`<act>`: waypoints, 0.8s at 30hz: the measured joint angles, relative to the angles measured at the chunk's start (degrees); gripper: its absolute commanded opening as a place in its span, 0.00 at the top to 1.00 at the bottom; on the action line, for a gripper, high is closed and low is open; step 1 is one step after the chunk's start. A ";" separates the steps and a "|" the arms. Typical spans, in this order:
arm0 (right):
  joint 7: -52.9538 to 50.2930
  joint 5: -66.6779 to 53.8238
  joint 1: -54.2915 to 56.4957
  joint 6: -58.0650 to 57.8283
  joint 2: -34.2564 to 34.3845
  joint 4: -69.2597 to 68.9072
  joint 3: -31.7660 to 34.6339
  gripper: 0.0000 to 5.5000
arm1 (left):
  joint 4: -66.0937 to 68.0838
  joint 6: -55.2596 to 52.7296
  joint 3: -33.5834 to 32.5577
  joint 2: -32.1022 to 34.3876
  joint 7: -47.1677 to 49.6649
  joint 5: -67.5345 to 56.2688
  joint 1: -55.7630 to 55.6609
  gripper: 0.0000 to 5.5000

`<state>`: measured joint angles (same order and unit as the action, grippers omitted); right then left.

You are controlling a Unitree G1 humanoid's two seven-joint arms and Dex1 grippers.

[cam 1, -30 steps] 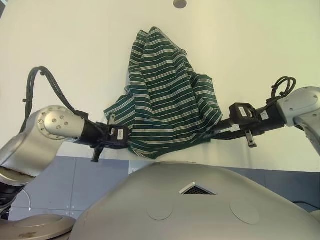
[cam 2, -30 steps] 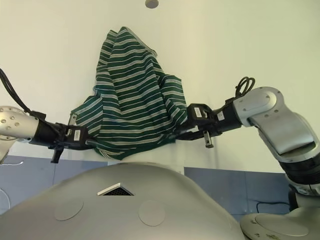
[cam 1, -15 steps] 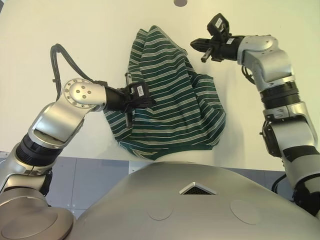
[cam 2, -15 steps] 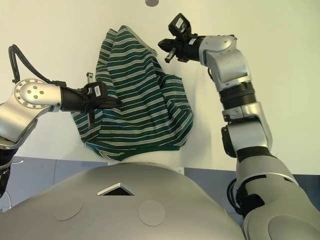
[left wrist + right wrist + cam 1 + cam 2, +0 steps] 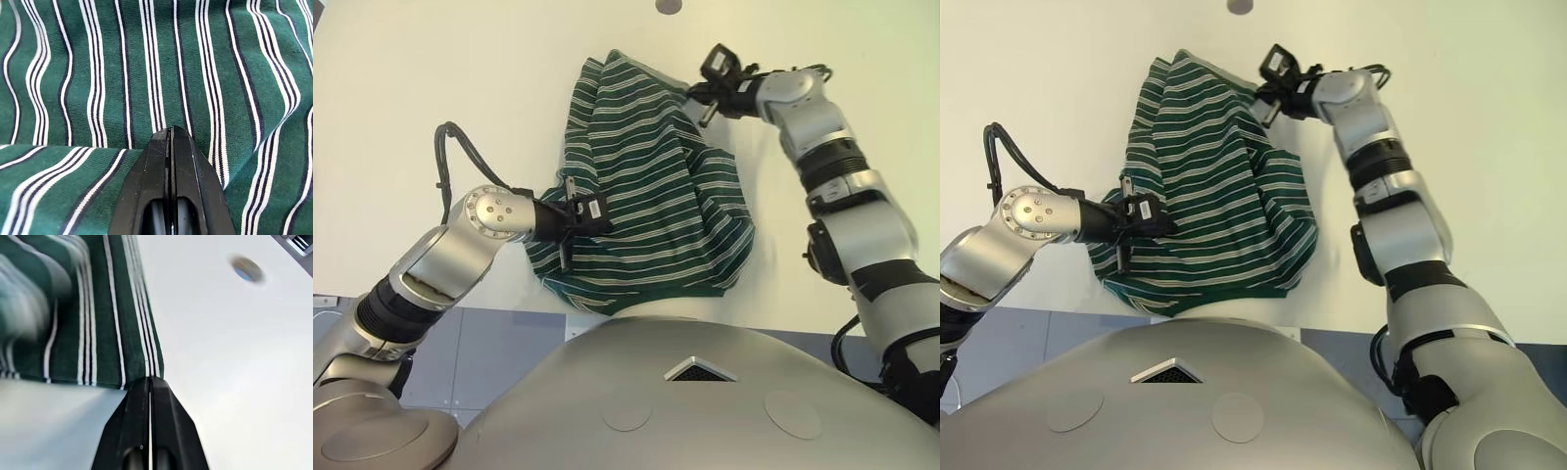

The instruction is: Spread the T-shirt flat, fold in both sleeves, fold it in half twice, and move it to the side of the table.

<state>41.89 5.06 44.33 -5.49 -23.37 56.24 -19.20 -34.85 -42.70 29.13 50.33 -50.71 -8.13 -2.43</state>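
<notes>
A dark green T-shirt (image 5: 646, 186) with white stripes lies partly spread, with folds, on the white table (image 5: 460, 78). My left gripper (image 5: 610, 224) rests on the shirt's near left part. Its shut fingertips (image 5: 171, 131) press against the striped cloth, with no fabric seen between them. My right gripper (image 5: 691, 95) sits at the shirt's far right edge. In the right wrist view its shut tips (image 5: 149, 378) touch the hem of the T-shirt (image 5: 98, 323), and nothing shows between the fingers.
A small grey round disc (image 5: 668, 6) is set into the table beyond the shirt, also seen as a disc (image 5: 247, 269) from the right wrist. Bare white tabletop lies to the left and right of the shirt.
Both grippers left the shirt's near hem. The right arm swung up to the far right edge. The left gripper moved onto the shirt's left part. The near hem dropped flat.
</notes>
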 measured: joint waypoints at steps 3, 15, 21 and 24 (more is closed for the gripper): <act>-5.64 3.89 4.37 3.48 -2.61 11.93 0.86 1.00 | 0.19 0.01 0.00 0.34 0.26 0.43 0.69 1.00; 13.69 -1.90 5.97 5.92 6.98 11.81 8.76 1.00 | 3.63 0.67 -1.20 -4.34 2.27 1.02 -1.51 1.00; 17.55 -1.49 4.32 -4.43 7.59 7.73 8.08 1.00 | -0.38 -1.35 -2.17 -1.72 2.05 0.93 1.48 1.00; 14.74 1.23 4.05 -1.14 5.87 6.82 6.43 1.00 | -2.64 -0.34 -2.53 3.12 1.06 1.60 3.75 1.00</act>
<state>56.64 6.29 48.38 -6.64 -17.50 63.06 -12.76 -37.49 -43.04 26.60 53.45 -49.65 -6.54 1.31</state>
